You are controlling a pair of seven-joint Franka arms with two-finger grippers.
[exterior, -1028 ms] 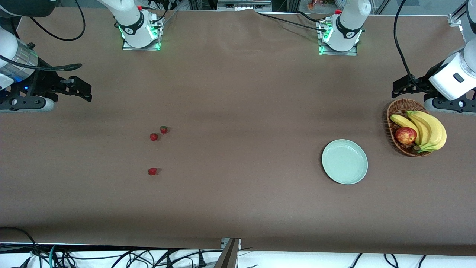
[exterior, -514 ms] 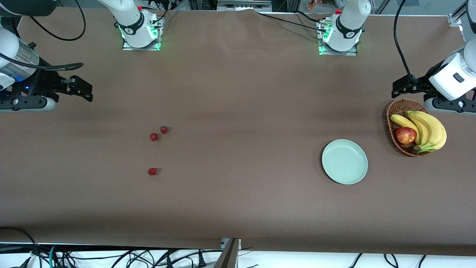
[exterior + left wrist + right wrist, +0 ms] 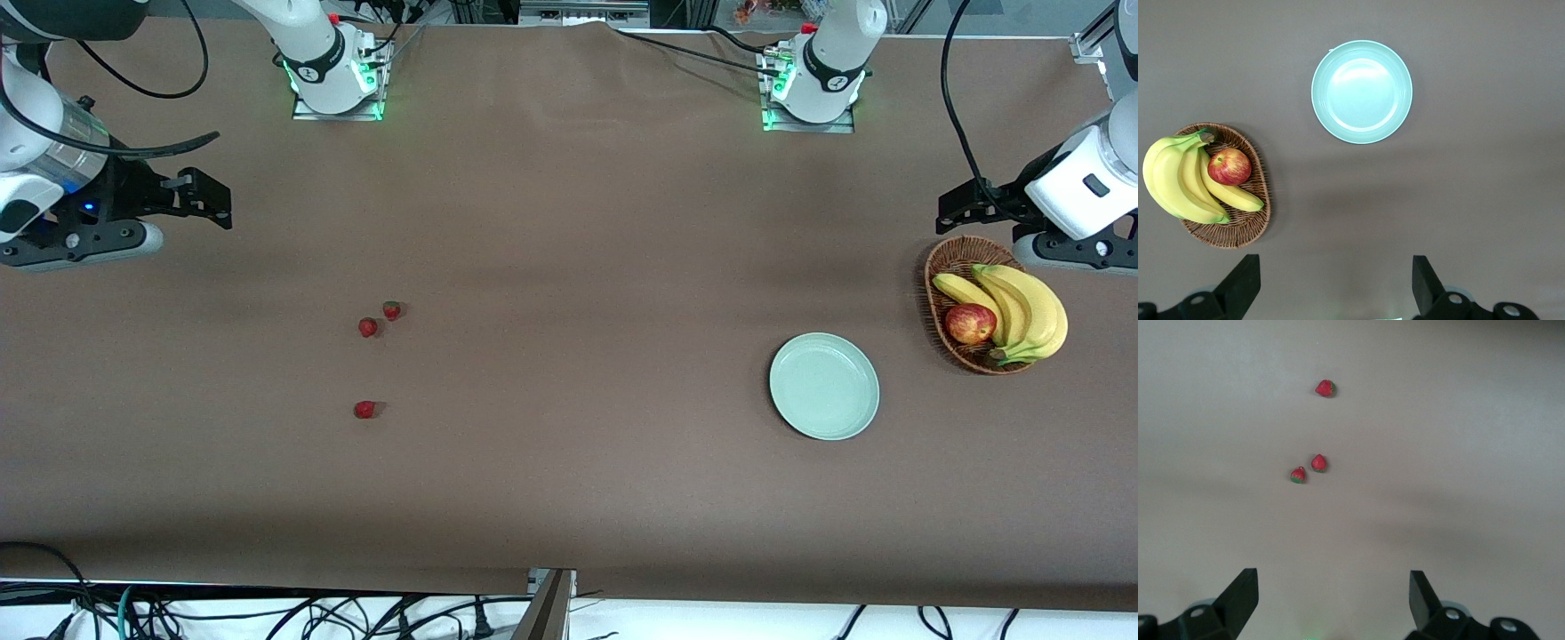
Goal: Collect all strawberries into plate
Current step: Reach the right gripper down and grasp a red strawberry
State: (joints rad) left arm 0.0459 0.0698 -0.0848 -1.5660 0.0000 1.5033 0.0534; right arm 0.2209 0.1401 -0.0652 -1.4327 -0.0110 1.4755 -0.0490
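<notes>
Both tools gape wide and empty above the surface (image 3: pixel 569 222): the right tool (image 3: pixel 1331 600) over bare cloth near three strawberries (image 3: pixel 1318 463), the left tool (image 3: pixel 1336 283) near the plate (image 3: pixel 1361 91).

strawberries (image 3: pixel 367 327): three, red, on table | plate (image 3: pixel 824 386): mint, bare

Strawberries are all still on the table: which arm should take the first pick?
Probably the right arm. Its end effector hangs open over the right arm's end of the table, where the three strawberries lie. The left end effector is open beside the basket, near the empty plate.
</notes>
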